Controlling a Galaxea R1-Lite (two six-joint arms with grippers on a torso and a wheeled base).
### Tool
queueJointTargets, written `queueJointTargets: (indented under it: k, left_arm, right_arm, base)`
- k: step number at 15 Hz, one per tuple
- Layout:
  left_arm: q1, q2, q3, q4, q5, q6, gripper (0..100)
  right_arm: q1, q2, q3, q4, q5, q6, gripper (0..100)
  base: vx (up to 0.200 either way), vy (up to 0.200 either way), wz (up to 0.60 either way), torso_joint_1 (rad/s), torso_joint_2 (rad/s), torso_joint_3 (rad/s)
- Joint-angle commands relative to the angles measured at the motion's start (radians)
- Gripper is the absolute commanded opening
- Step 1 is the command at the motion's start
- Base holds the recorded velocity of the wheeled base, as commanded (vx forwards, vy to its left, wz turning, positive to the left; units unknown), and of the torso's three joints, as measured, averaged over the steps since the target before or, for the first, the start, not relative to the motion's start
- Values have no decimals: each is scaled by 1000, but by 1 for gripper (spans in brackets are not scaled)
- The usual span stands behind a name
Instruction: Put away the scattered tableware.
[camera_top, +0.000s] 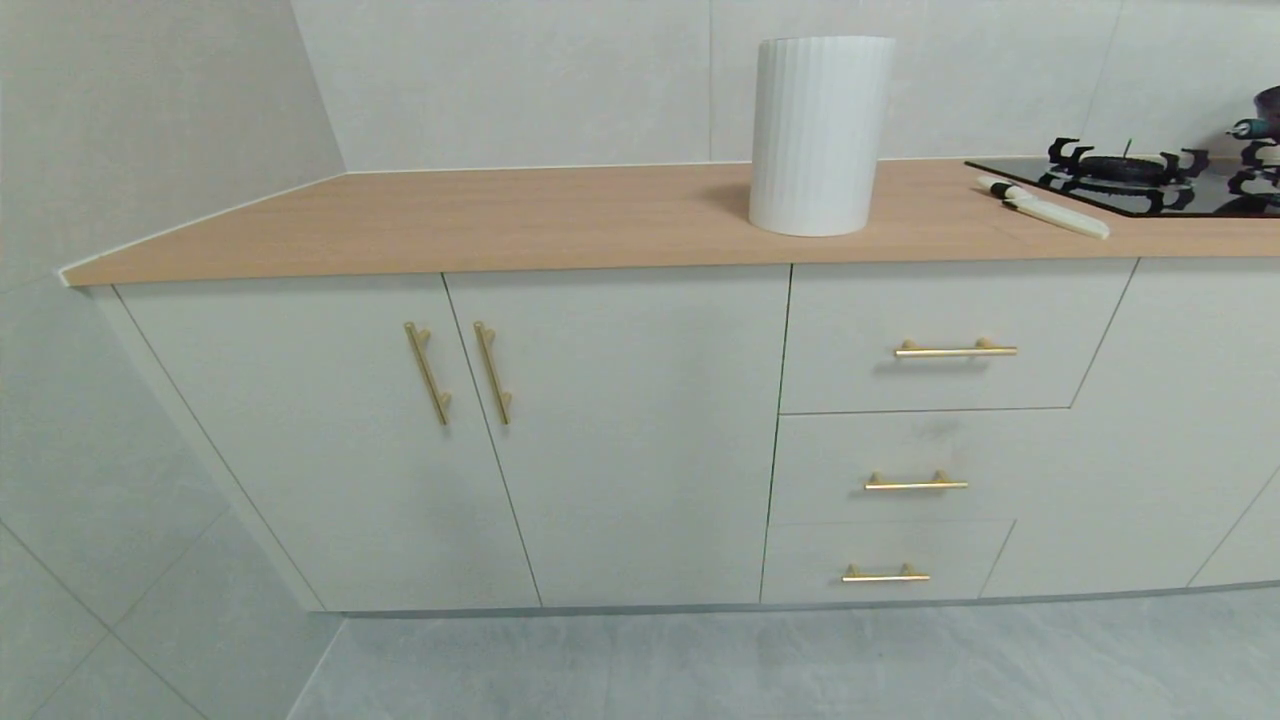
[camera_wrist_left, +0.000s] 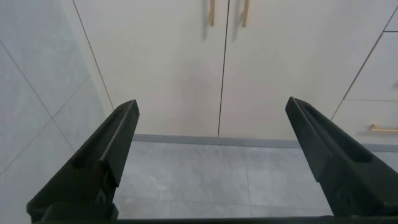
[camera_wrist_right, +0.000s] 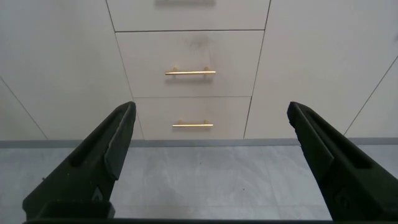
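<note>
- Left gripper (camera_wrist_left: 211, 106): jaws spread wide, nothing between them. It sits low, facing the foot of the double cabinet doors (camera_wrist_left: 224, 68) and the grey floor tiles (camera_wrist_left: 205, 174).
- Right gripper (camera_wrist_right: 210, 107): also wide apart and holding nothing, facing the two lower drawers (camera_wrist_right: 193, 62) with gold bar handles (camera_wrist_right: 190, 72).
- Cream-handled knife (camera_top: 1045, 207): lies flat on the wooden worktop (camera_top: 500, 215) near its front edge on the right, at the front-left corner of the black gas hob (camera_top: 1180, 195). Can't tell whether it touches the glass.
- White ribbed cylinder (camera_top: 818, 135): stands upright mid-worktop, left of the knife and apart from it.
- All doors and drawers shut.
</note>
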Motion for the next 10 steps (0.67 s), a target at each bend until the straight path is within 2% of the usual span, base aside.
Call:
queueJointTargets:
  k: [1,10]
  left_arm:
    - [0,1,0,0,0,0,100]
    - [0,1,0,0,0,0,100]
  right_arm:
    - [0,3,0,2,0,-1,100]
    - [0,3,0,2,0,-1,100]
  base:
    - [200,0,0,7,2,2]
    - [200,0,0,5,3,2]
